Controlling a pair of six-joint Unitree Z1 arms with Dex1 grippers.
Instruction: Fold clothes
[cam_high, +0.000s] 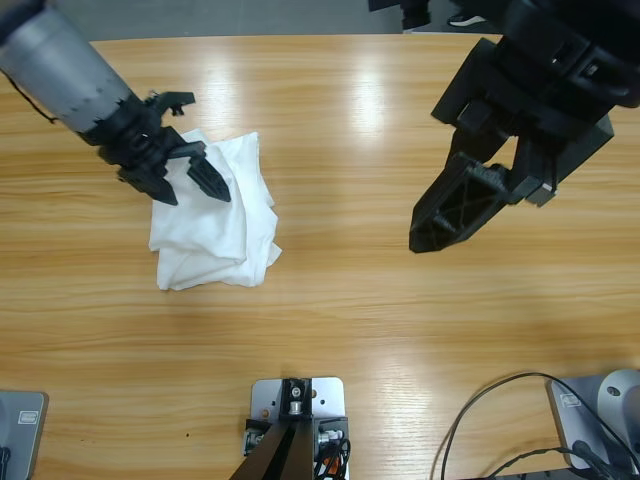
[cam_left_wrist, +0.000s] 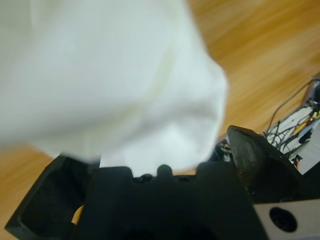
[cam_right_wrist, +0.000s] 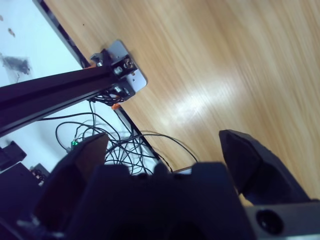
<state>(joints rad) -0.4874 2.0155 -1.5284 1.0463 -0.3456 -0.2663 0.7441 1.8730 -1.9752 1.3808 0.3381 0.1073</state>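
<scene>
The left tool (cam_high: 192, 175) reaches in from the upper left, jaws parted and angled down. The right tool (cam_high: 440, 225) hangs from the upper right (jaws apart, holding nothing).

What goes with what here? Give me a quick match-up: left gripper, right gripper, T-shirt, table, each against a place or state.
Things:
1. left gripper
2. right gripper
3. T-shirt
4. table

States:
A. loosely folded white pile
B. over bare wood, nothing between its jaws
C. open, right at the white cloth
D. light wood, glossy, carrying the cloth

Pairs: 1-C, 2-B, 3-A, 4-D
</scene>
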